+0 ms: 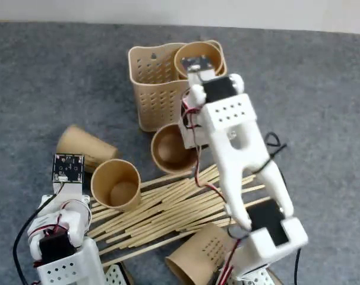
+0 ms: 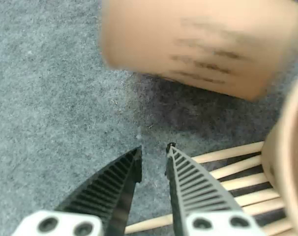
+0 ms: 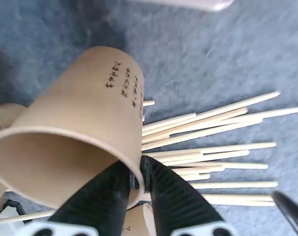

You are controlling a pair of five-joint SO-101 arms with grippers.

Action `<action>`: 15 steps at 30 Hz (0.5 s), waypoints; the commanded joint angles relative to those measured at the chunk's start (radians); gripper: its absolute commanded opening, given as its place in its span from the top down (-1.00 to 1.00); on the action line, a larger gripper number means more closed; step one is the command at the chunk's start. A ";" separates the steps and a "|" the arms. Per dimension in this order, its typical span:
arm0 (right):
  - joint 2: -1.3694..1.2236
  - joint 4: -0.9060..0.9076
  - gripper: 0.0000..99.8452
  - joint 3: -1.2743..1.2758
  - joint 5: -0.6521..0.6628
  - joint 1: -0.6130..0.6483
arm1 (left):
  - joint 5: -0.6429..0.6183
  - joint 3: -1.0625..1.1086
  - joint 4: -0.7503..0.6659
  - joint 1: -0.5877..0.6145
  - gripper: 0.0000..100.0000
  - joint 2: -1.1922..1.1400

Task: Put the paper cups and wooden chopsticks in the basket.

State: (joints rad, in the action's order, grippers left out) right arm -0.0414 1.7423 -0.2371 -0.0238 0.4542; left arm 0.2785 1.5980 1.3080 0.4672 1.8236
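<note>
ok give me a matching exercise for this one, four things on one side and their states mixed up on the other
A right end effector
B left end effector
C chopsticks
D basket

1 piled on the carpet
2 open, empty
3 has an upright cup in it
4 shut on a paper cup at its rim

Pairs: A-4, B-2, C-1, D-3

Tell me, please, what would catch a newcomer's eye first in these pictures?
The eye goes first to the right claw, shut on the rim of a paper cup. Next comes the wide fan of wooden chopsticks spread over the middle of the table, with loose cups around it. Behind the pile stands the basket, at the far side.
</note>
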 commanded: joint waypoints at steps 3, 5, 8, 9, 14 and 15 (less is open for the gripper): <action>0.236 0.019 0.99 -0.015 0.060 -0.018 | 0.005 -0.008 -0.011 0.013 0.80 0.015; 0.297 0.019 0.99 -0.015 0.075 -0.018 | 0.005 -0.008 -0.011 0.013 0.80 0.015; 0.380 0.019 0.99 -0.016 0.103 -0.016 | 0.005 -0.008 -0.011 0.013 0.80 0.015; 0.403 0.019 0.99 -0.019 0.109 -0.016 | 0.005 -0.008 -0.011 0.013 0.80 0.015; 0.478 0.016 0.99 -0.028 0.130 -0.018 | 0.005 -0.008 -0.011 0.013 0.80 0.015; 0.486 0.013 0.99 -0.042 0.129 -0.018 | 0.005 -0.008 -0.011 0.013 0.80 0.015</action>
State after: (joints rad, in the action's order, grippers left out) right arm 0.3790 1.7453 -0.2371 0.0836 0.4526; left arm 0.2785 1.5980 1.3080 0.4672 1.8236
